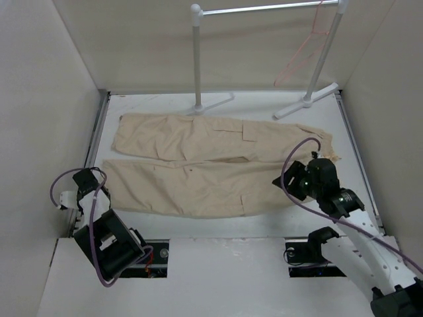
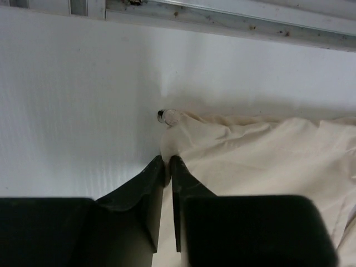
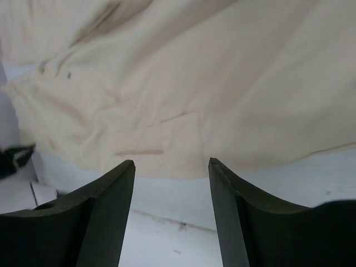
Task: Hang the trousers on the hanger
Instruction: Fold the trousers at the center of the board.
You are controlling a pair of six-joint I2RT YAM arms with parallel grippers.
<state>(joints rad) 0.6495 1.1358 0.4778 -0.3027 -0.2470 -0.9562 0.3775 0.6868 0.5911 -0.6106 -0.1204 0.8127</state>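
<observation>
A white tubular garment rack (image 1: 197, 59) stood at the far end of the white worktop (image 1: 258, 109), its silver bar (image 1: 264, 8) running across the top and its feet (image 1: 215, 104) splayed on the surface. Pale panel walls (image 1: 39, 99) enclosed the sides, and a metal rail (image 2: 222, 22) edged the worktop

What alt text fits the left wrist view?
Two dark fingers, nearly shut, pinch a crumpled corner of beige trousers lying on a white table. A scuffed metal rail runs along the top edge.
</observation>
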